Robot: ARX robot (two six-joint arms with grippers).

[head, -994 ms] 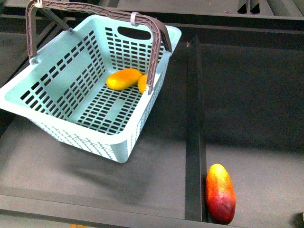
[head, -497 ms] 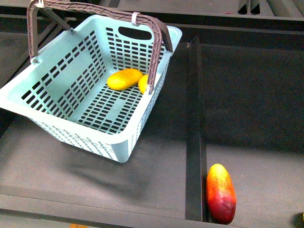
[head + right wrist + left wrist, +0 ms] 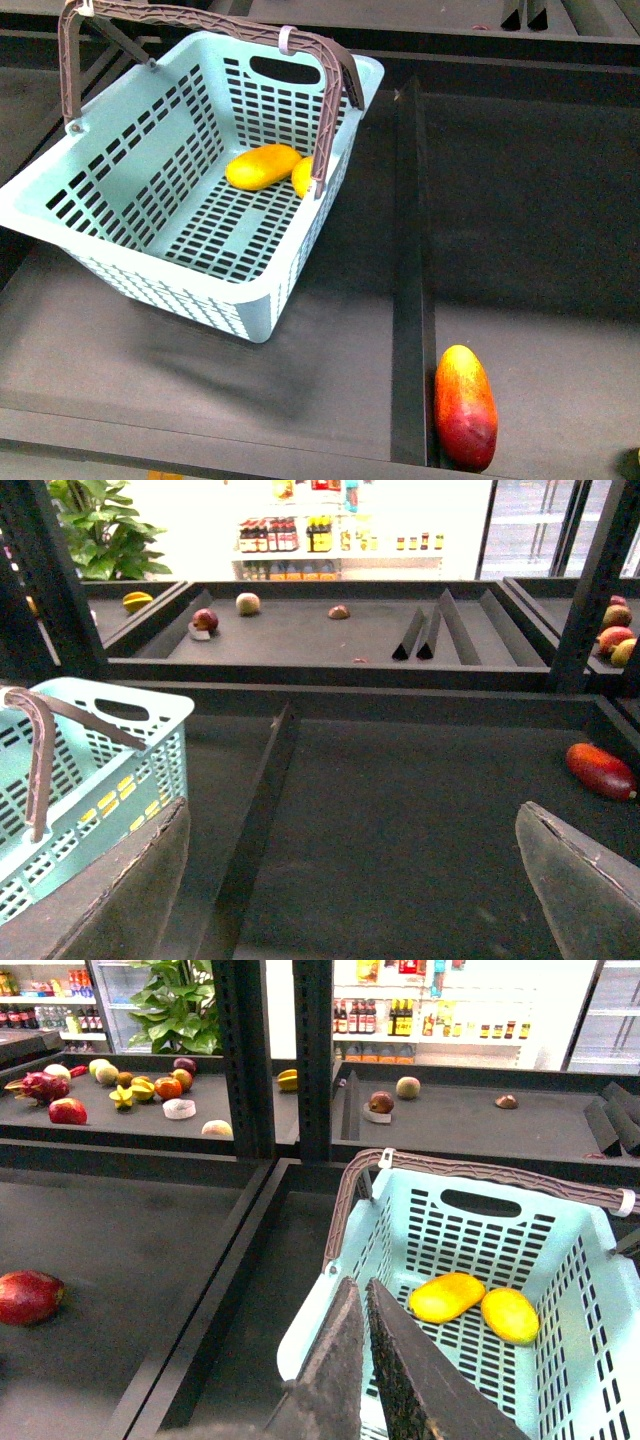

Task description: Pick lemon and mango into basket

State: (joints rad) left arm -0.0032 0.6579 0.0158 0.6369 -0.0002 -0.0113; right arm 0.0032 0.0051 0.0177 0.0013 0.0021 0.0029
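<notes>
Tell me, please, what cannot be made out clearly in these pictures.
- Lemon: front view, mostly hidden behind the basket handle; it shows whole in the left wrist view.
- Dark object at the corner: front view, cut off by the picture edge.
- Right gripper: right wrist view, finger bases cut off by the bottom edge.
- Far shelf fruit: left wrist view, too small to identify.

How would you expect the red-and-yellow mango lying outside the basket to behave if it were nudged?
The red-and-yellow mango looks smooth and oval, so it would probably roll sideways rather than slide. It lies against the divider, which would likely stop it on that side.
</notes>
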